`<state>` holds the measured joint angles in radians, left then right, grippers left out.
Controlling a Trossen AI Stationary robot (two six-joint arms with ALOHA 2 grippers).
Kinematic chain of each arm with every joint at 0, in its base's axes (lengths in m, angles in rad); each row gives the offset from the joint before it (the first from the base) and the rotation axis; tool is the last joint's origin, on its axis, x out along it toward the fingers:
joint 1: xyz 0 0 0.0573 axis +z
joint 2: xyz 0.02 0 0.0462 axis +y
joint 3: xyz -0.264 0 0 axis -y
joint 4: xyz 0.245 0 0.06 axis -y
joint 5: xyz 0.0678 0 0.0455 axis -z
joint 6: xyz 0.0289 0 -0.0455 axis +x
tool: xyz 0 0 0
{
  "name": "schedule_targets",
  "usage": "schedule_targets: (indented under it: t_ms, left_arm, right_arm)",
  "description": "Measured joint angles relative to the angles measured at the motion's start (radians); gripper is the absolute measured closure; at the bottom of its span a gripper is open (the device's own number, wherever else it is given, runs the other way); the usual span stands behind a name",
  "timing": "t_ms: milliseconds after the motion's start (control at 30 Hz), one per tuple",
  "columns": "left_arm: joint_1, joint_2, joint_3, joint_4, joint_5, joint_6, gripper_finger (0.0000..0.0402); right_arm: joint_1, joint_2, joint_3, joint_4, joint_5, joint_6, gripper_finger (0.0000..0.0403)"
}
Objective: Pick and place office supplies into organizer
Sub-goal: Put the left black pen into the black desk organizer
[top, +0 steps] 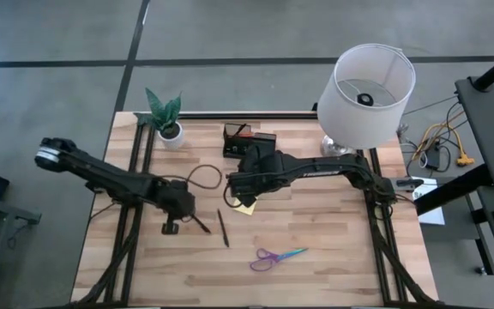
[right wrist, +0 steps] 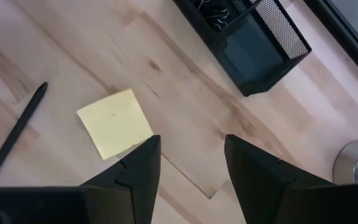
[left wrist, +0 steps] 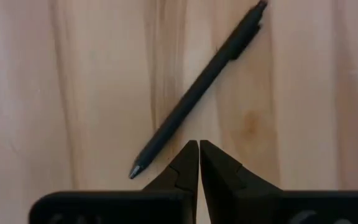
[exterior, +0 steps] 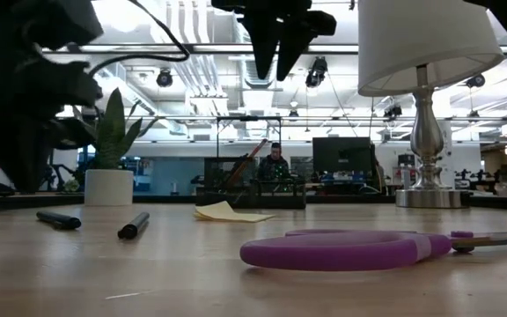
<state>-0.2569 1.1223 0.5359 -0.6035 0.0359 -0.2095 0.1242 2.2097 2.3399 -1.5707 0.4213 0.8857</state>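
Right tool hangs over the yellow sticky-note pad, fingers partly open, nothing held. Left tool fully closed, empty, tips just beside a dark pen on the tabletop.

Risks: the pad is thin and flat, so the fingers could slide over it or push it away; left tool can't grab the pen unless it opens, and closed tips may knock it rolling.

Black mesh organizer near the lamp has paper clips in one compartment; nearest compartment looks empty. Second pen and scissors lie loose, well apart from it.
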Motion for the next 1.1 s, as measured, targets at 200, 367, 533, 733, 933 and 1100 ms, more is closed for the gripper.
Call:
schedule_targets:
  t_ms: [200,367,533,733,933,1100]
  left_arm:
    - [-0.019,0.081,0.017,0.002,-0.123,0.039,0.0402]
    - [-0.028,0.093,0.035,0.001,-0.182,0.070,0.0400]
    - [-0.028,0.086,0.054,-0.001,-0.230,0.119,0.0362]
    - [-0.028,0.081,0.045,-0.022,-0.200,0.161,0.0303]
    - [-0.029,0.087,0.045,-0.007,-0.131,0.277,0.0285]
    - [-0.024,0.101,0.045,-0.005,-0.129,0.321,0.0285]
  right_arm:
    - [0.000,0.000,-0.003,0.000,0.000,-0.034,0.0232]
    - [-0.008,0.000,-0.017,0.000,0.002,-0.095,0.0232]
    - [-0.027,0.000,-0.044,-0.001,0.004,-0.137,0.0232]
    - [-0.049,0.000,-0.079,0.001,0.000,-0.139,0.0232]
    - [-0.057,0.000,-0.110,0.025,-0.002,-0.211,0.0232]
    - [-0.070,0.000,-0.133,0.047,-0.003,-0.218,0.0232]
